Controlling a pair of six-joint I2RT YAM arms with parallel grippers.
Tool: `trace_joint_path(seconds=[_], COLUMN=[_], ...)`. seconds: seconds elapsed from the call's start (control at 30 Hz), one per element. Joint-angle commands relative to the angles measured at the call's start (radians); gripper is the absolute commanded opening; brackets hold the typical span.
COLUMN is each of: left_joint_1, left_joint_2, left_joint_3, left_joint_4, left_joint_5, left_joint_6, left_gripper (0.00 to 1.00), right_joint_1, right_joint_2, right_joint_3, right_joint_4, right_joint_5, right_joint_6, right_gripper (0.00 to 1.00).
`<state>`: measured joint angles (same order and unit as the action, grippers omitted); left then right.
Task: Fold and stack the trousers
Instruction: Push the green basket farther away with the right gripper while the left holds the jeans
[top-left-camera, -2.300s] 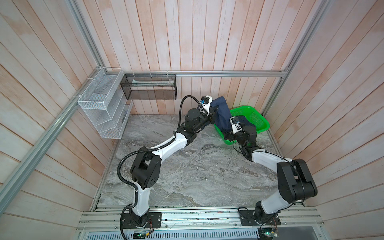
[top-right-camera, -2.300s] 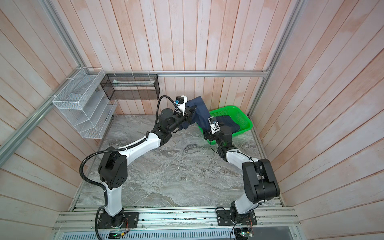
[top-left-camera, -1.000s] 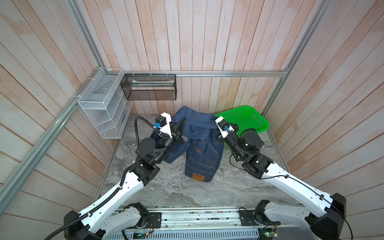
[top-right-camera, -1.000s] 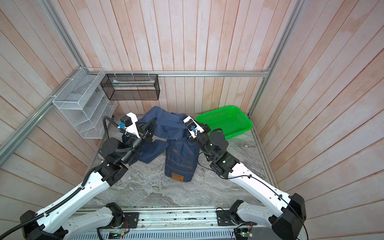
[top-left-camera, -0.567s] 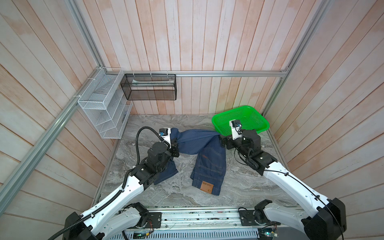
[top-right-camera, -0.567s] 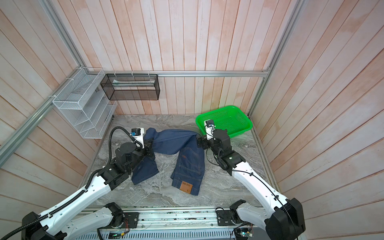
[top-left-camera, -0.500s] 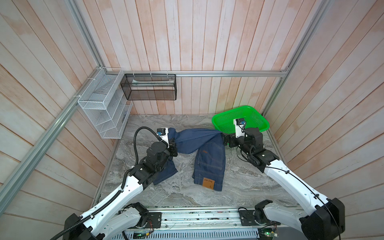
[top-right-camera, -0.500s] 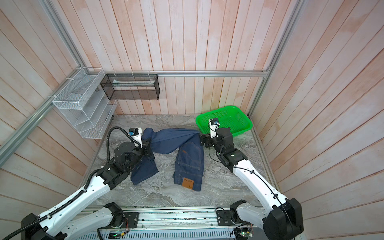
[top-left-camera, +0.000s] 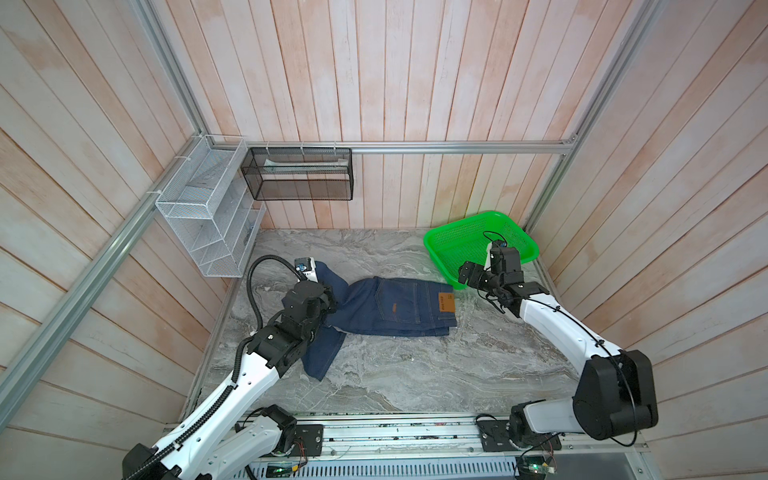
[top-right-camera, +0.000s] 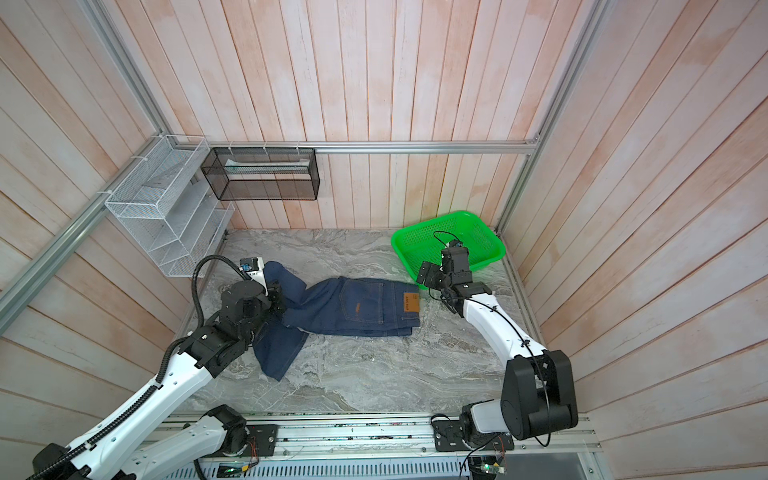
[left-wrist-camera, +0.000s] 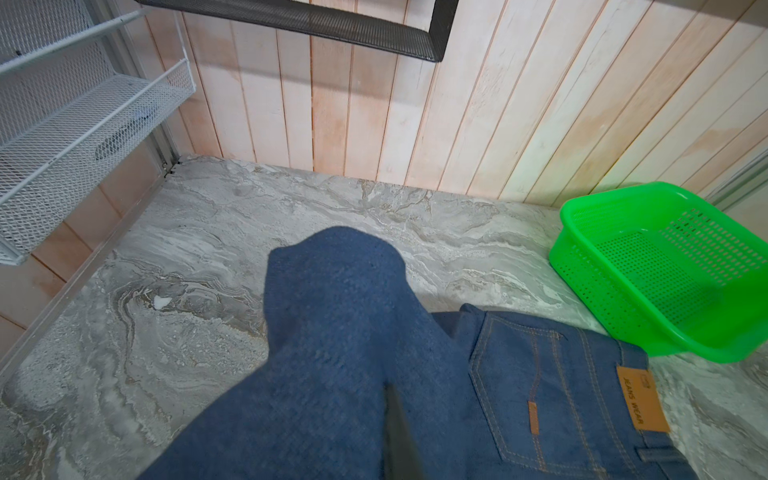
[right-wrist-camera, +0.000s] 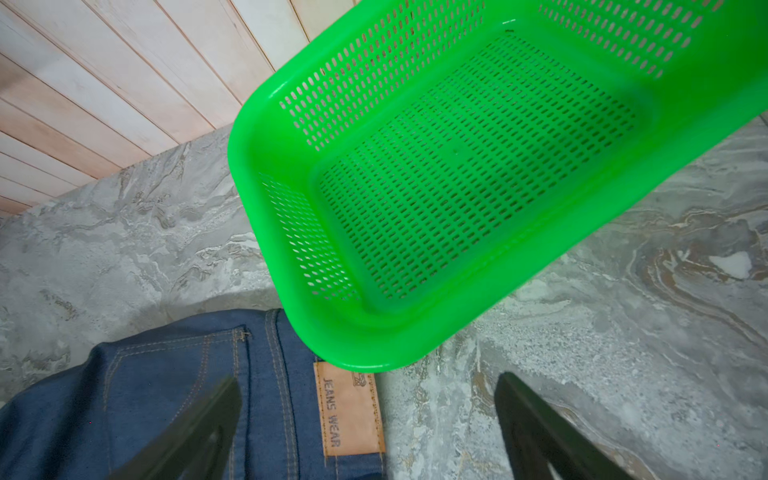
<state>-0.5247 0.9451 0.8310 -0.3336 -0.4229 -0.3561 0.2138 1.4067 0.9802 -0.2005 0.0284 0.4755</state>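
Denim trousers (top-left-camera: 399, 307): my left tool (top-left-camera: 331, 300) pinched one leg, right tool (right-wrist-camera: 368, 382) wide, empty; thin pinch cld slip, bunching fold.

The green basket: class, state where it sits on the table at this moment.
In both top views the green basket sits empty in the far right corner of the table, its near-left corner next to the waistband end of the trousers.
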Motion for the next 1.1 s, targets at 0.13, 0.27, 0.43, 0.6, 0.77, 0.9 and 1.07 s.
trace_joint_path(seconds=[0.13, 0.27, 0.43, 0.6, 0.77, 0.9, 1.07], left_joint_1=[0.003, 0.003, 0.003, 0.004, 0.003, 0.003, 0.004], left_joint_2=[-0.006, -0.008, -0.006, -0.010, -0.013, -0.022, -0.032], left_joint_3=[0.032, 0.042, 0.053, 0.054, 0.054, 0.051, 0.048], left_joint_4=[-0.028, -0.036, -0.042, -0.045, -0.050, -0.054, -0.067], left_joint_5=[0.029, 0.031, 0.033, 0.036, 0.042, 0.047, 0.061], left_joint_6=[0.015, 0.018, 0.023, 0.019, 0.010, 0.004, -0.007], left_gripper=[0.00, 0.00, 0.00, 0.00, 0.00, 0.00, 0.00], right_joint_1=[-0.083, -0.123, -0.139, -0.164, -0.178, -0.178, -0.155], right_joint_2=[0.121, 0.211, 0.301, 0.403, 0.504, 0.533, 0.413], right_joint_3=[-0.039, 0.005, 0.068, 0.187, 0.324, 0.389, 0.339], right_joint_4=[0.060, 0.130, 0.244, 0.317, 0.349, 0.364, 0.300], right_joint_5=[-0.143, -0.262, -0.317, -0.344, -0.376, -0.407, -0.343], right_joint_6=[0.091, 0.084, 0.101, 0.128, 0.165, 0.198, 0.154], right_gripper=[0.82, 0.83, 0.84, 0.81, 0.84, 0.87, 0.94])
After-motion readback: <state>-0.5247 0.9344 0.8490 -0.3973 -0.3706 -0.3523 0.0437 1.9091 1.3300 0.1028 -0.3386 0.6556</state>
